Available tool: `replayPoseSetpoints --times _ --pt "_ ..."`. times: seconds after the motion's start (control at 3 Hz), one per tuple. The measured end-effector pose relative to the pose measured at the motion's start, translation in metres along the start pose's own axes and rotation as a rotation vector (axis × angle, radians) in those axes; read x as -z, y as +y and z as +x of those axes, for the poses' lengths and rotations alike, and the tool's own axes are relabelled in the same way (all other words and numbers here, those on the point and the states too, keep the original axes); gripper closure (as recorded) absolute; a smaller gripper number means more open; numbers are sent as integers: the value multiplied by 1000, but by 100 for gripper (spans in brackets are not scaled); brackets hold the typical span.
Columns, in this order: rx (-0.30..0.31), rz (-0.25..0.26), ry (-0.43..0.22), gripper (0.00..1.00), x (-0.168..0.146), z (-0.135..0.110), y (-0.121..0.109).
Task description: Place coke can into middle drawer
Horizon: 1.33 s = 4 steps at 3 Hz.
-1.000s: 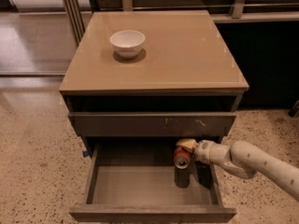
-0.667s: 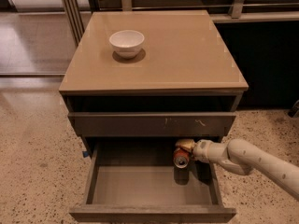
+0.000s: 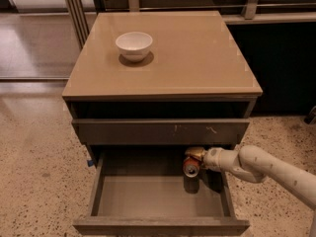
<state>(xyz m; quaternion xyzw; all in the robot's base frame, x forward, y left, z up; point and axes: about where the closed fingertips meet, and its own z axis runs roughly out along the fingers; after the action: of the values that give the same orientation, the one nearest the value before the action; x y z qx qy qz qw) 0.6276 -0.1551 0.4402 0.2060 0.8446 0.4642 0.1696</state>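
Camera view: the claw (image 3: 193, 162) reached in from the right on a pale arm (image 3: 266, 167) and sat inside the open middle drawer (image 3: 97, 187), toward its back right. Its fingers were opening around the coke can (image 3: 191, 170). The can hung just above the drawer floor with a dark shadow beneath it. The drawer front above (image 3: 148, 131), marked with small white scratches, stood nearly closed. A white bowl (image 3: 134, 45) sat on the bench (image 3: 197, 58) top, back left, well apart from the can.
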Motion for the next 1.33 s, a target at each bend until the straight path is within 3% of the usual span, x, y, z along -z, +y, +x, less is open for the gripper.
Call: replayPoseSetpoints --times 1.0,1.33 --pt "0 0 0 13 0 0 0" --pt "0 0 0 0 0 0 0"
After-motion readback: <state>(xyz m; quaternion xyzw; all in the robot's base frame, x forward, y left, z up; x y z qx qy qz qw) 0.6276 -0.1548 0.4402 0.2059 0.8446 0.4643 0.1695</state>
